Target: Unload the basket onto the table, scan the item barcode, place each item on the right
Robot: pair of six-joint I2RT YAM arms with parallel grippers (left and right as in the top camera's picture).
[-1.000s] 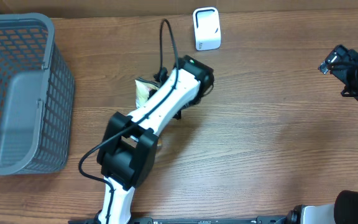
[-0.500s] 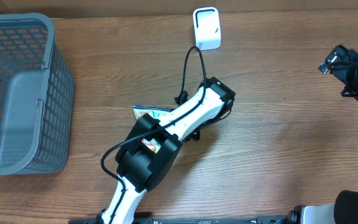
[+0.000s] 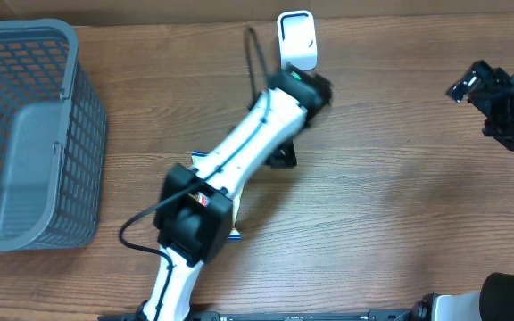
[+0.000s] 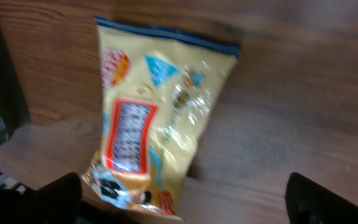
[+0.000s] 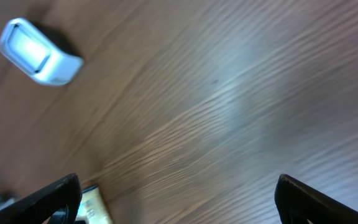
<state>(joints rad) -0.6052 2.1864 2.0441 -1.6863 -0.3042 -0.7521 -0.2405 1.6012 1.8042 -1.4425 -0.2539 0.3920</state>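
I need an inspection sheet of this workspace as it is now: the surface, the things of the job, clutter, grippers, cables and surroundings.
surface: wooden table, no spill or damage seen.
job's things: snack packet lies flat on the table, free of both grippers, barcode too blurred to find; white scanner stands at the far edge.
clutter: grey mesh basket at the left, nothing seen inside.
grippers: left gripper open above the packet; right gripper open, holding nothing.
cables: black cable loops above the left arm, close to the scanner.
surroundings: nothing seen.
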